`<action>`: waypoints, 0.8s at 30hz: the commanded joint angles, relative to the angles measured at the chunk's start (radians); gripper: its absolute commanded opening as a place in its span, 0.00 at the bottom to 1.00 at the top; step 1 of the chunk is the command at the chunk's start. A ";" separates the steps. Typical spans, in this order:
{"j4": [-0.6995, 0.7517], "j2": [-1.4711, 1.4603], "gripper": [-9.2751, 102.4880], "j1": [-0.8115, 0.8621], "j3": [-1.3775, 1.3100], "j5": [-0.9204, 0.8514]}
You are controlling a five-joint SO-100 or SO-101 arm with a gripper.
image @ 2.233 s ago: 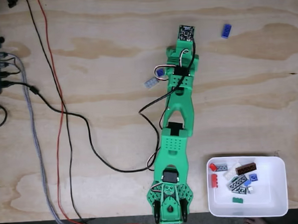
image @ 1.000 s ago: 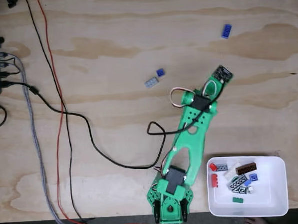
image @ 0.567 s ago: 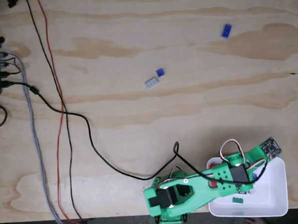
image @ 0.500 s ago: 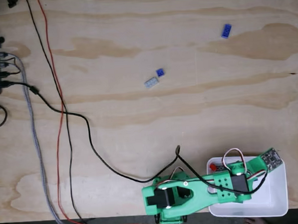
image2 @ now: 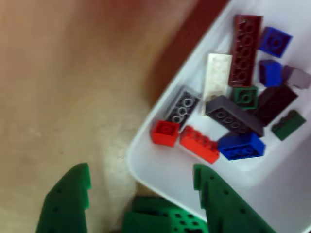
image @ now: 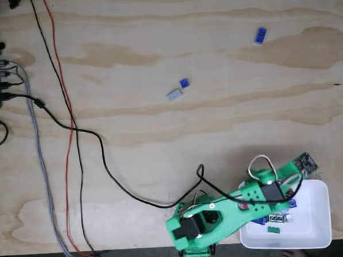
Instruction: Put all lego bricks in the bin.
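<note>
Green plastic gripper (image2: 141,187) hangs with its fingers partly open and empty, straddling the near rim of the white bin (image2: 160,170). Inside it, toward 2 o'clock in the other view, lego bricks (image2: 233,116) lie heaped. In the fixed view, the bin (image: 314,224) sits at 5 o'clock; loose on the plywood table (image: 160,135) are a grey brick (image: 174,94) touching a small blue brick (image: 184,83), and another blue brick (image: 261,35) at 1 o'clock.

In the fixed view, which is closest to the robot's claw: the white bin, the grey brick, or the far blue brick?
1. White plastic bin, right under the gripper.
2. Grey brick, mid-table.
3. Blue brick, near the top edge.
</note>
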 commanded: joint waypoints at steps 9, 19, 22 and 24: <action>-0.394 -0.557 0.27 -1.181 -0.423 1.149; -0.391 -0.914 0.26 -1.267 -0.701 1.229; -0.390 -0.985 0.27 -1.262 -0.738 1.197; -0.394 -1.020 0.27 -1.261 -0.752 1.186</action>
